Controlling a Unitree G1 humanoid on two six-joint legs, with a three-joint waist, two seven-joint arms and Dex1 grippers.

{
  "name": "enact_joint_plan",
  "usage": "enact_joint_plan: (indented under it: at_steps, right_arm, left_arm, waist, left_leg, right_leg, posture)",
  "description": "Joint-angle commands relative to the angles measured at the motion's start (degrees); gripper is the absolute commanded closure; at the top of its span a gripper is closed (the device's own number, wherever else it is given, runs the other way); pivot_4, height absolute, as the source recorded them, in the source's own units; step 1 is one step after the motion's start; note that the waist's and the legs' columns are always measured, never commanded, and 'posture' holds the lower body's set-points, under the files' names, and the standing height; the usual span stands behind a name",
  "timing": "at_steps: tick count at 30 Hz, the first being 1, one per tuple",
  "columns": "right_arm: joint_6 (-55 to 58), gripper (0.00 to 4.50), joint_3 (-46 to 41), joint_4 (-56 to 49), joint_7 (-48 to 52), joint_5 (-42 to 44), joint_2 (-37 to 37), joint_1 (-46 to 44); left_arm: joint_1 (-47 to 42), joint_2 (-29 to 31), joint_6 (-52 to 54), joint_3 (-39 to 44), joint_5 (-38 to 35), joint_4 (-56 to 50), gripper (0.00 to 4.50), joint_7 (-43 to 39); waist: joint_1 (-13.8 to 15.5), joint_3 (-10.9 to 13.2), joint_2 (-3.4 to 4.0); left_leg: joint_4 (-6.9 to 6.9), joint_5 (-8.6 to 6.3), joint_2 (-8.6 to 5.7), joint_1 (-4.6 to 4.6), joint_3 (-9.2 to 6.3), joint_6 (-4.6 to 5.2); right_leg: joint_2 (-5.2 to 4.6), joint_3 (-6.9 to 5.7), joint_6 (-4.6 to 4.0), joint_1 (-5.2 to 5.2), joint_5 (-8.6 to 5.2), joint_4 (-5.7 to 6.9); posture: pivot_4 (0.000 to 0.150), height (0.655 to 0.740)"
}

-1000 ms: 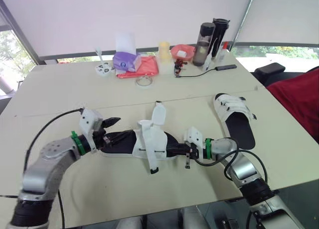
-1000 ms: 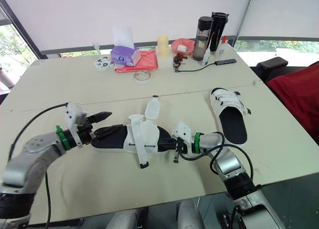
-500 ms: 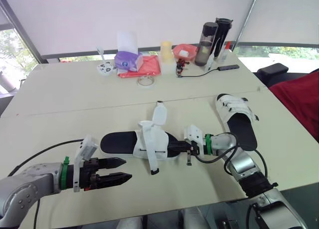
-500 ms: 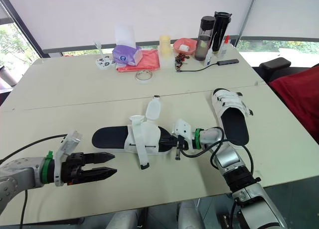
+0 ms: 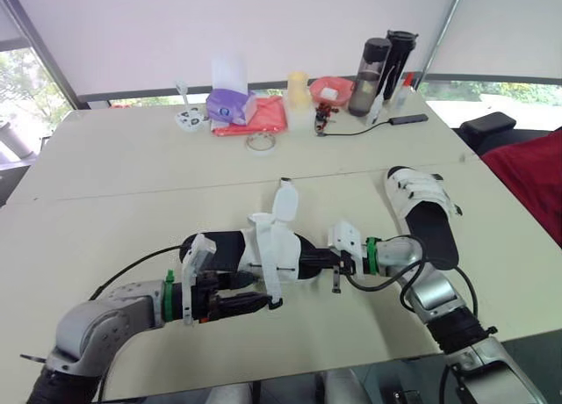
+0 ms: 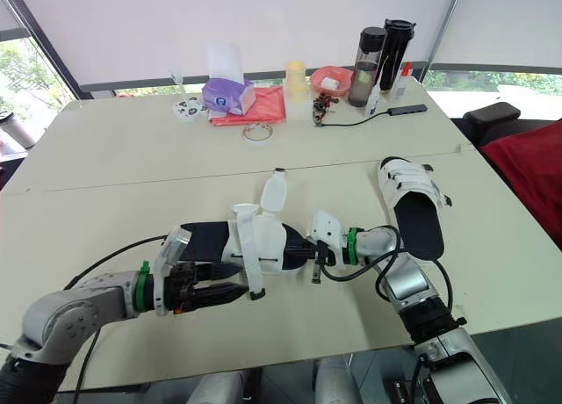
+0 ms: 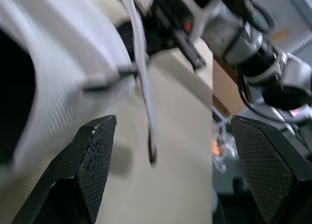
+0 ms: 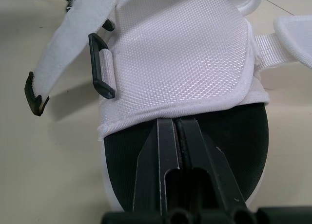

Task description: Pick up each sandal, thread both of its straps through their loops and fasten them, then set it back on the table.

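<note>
Two sandals are lying on a pale table [image 5: 123,171], each white on top with a black footbed. The near sandal [image 5: 277,246] is sitting in the middle of the table, lengthwise between the robot's two arms, with its straps undone. One loose strap [image 5: 284,207] is sticking up toward the far side. The other strap [image 5: 269,281] is trailing off the white upper toward the near edge, ending in a black tip. A black loop [image 8: 101,72] is showing on the side of the upper, with nothing passing through it.

The right gripper [image 5: 318,262] is pointing in from the right. Its two black fingers are pressed together and lying on the toe end of the footbed, with the tips right against the edge of the white upper. The left gripper [image 5: 252,299] is lying low at the left, just beside the near side of this sandal, with its fingers [image 7: 90,168] spread wide apart. In the left wrist view the trailing strap is hanging in the gap between them, touching neither.

The second sandal [image 5: 423,218] is lying flat further right, beyond the right arm, with its straps drawn across the upper.

Along the far edge, a purple tissue box [image 5: 226,105], a red cloth [image 5: 256,120], a roll of tape [image 5: 257,142], a red bowl [image 5: 331,90] and two dark bottles [image 5: 373,66] are sitting well apart from both sandals.
</note>
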Motion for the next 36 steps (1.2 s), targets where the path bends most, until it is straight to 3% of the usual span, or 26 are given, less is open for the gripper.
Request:
enact_joint_plan:
  at_steps: [1,4,7,13,23,30,36]
  right_arm:
    - [1.8,4.5,0.7,0.4,-0.4,-1.7,-1.0,1.5]
    - [2.1,4.5,0.7,0.2,-0.5,-1.8,-1.0,1.5]
    - [2.1,4.5,0.7,0.5,-0.7,-1.9,-0.9,1.3]
    - [2.0,4.5,0.8,1.0,-0.8,-2.0,-0.7,1.0]
    - [1.7,4.5,1.0,2.2,-1.1,-2.3,-0.3,0.6]
    - [1.4,4.5,1.7,3.7,-1.0,-2.9,0.1,0.0]
    - [0.9,4.5,2.4,4.7,-1.2,-3.2,0.6,-0.6]
  left_arm:
    - [-1.2,-2.1,0.9,-0.4,-0.9,-1.0,0.65,2.4]
    - [-1.5,-3.4,2.3,0.0,-2.6,-1.9,0.65,3.5]
    - [-0.7,-3.1,2.8,-0.1,-2.7,-2.5,1.48,3.6]
    - [0.8,-1.3,2.9,0.6,-2.3,-2.1,4.45,2.3]
    - [-0.1,-0.4,2.0,2.1,-2.8,-0.6,4.45,0.3]
    - [-14.0,3.9,6.8,6.9,-8.4,9.3,4.45,-5.5]
    - [-21.3,4.7,7.5,2.8,-4.5,18.2,4.45,-11.9]
  waist:
    - [0.0,0.0,0.0]
    - [0.0,0.0,-0.01]
    - [0.0,0.0,-0.01]
    - [0.0,0.0,-0.01]
    - [0.0,0.0,-0.01]
    - [-0.1,0.0,-0.04]
    - [-0.4,0.0,-0.06]
  left_leg:
    - [0.0,0.0,0.0,0.0,0.01,0.0]
    - [0.0,0.01,0.0,0.0,0.0,0.01]
    - [0.01,0.01,0.0,0.0,0.01,0.01]
    - [0.01,0.01,0.0,0.0,0.01,0.01]
    - [0.01,0.01,0.0,0.0,0.01,0.0]
    - [0.02,0.02,0.0,0.05,-0.06,-0.03]
    - [0.0,0.04,0.0,0.05,-0.02,-0.01]
  right_leg:
    - [0.0,0.0,0.01,0.0,0.0,0.0]
    - [0.01,0.0,0.01,0.01,0.01,0.01]
    - [0.01,-0.01,0.01,0.02,0.0,0.01]
    - [0.01,-0.01,0.0,0.02,0.0,0.0]
    - [0.0,-0.01,0.0,0.03,0.0,-0.01]
    - [0.03,-0.11,-0.01,0.09,0.0,0.03]
    - [0.06,-0.1,0.03,0.05,0.01,0.05]
  posture:
    - [0.15,0.74]
    - [0.15,0.74]
    - [0.15,0.74]
    - [0.15,0.74]
    - [0.15,0.74]
    - [0.15,0.74]
    - [0.15,0.74]
